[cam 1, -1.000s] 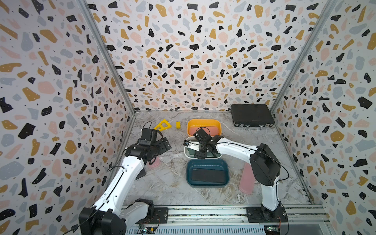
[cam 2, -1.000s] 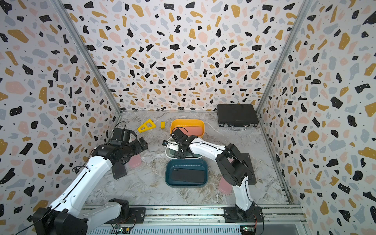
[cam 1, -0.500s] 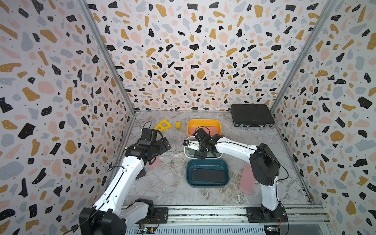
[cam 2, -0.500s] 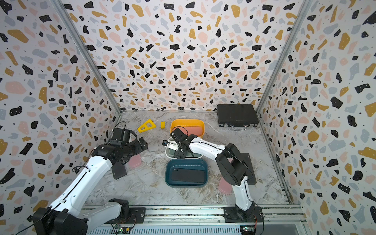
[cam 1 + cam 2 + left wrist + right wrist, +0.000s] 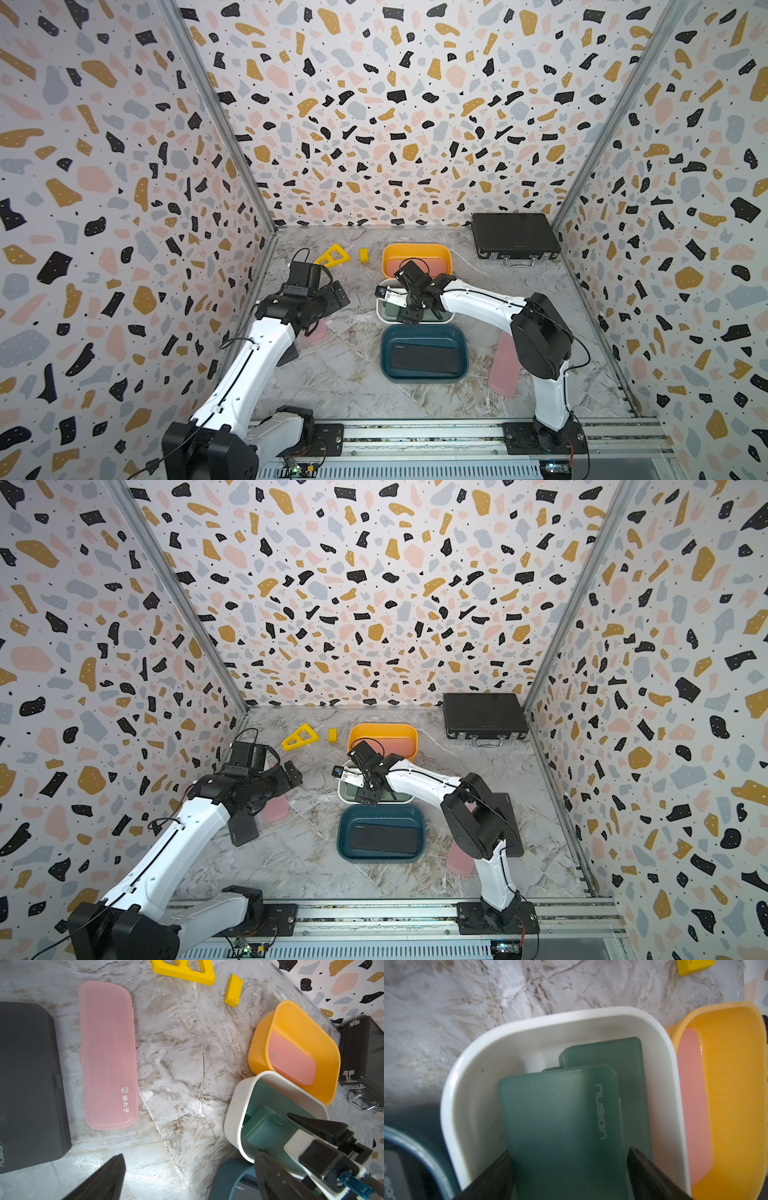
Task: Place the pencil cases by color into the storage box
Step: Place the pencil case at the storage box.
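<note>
Enclosure: terrazzo-patterned walls (image 5: 374, 104) on three sides, marble tabletop (image 5: 353, 374) as work surface. Three storage bins stand in a touching row at the centre, running far to near. The orange bin (image 5: 415, 248), farthest, contains one boxed pink case (image 5: 291, 1057) lying against its near wall. The white bin (image 5: 477, 1084), in the middle, contains two cases: a lower green case (image 5: 629, 1057) at the bottom and an upper green case (image 5: 554, 1109) tilted over it, lettering up. The blue bin (image 5: 424, 332), nearest, contains one boxed black case (image 5: 426, 361) lying flat. The right gripper (image 5: 569, 1151) hangs over the white bin, its fingers clamped on the two long edges of the upper green case. The left gripper (image 5: 190, 1153) hovers above the left part of the table, jaws spread wide and holding nothing. Unsorted cases on the tabletop: a left pink case (image 5: 108, 1053) and a left black case (image 5: 27, 1084) lying side by side below the left arm, slightly apart; a right pink case (image 5: 503, 370) near the right arm's base; a right black case (image 5: 513, 825) just beside it, partly hidden behind that arm. Other items noted: a yellow triangular frame (image 5: 187, 974) and a yellow block (image 5: 233, 991) at far left, and a black briefcase (image 5: 513, 232), closed, in the far right corner.
</note>
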Robot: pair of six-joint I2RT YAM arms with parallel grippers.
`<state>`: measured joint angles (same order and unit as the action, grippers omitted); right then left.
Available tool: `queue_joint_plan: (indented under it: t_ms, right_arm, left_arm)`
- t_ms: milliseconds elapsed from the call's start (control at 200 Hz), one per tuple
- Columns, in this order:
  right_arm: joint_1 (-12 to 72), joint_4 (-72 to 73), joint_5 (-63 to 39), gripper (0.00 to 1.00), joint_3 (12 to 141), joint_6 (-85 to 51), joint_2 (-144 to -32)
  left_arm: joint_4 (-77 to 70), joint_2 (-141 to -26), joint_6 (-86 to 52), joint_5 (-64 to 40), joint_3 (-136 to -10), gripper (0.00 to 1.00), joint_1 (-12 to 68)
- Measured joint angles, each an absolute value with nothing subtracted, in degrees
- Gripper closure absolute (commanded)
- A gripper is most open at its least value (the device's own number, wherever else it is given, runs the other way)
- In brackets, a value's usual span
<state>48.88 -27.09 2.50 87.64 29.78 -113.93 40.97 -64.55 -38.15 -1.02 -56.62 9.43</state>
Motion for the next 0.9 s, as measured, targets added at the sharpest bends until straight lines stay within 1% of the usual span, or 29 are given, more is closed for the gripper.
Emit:
queue_joint_plan:
  t_ms: [646, 901]
  right_arm:
    - [49.1, -28.5, 1.5, 0.13, 87.3, 27.0, -110.7]
    - [49.1, -28.4, 1.6, 0.13, 84.5, 25.6, -107.8]
  left_arm:
    - [42.9, -66.6, -36.6, -0.4, -56.6, 0.0, 9.2]
    - [46.7, -69.5, -36.5, 1.2, -57.7, 0.0, 6.2]
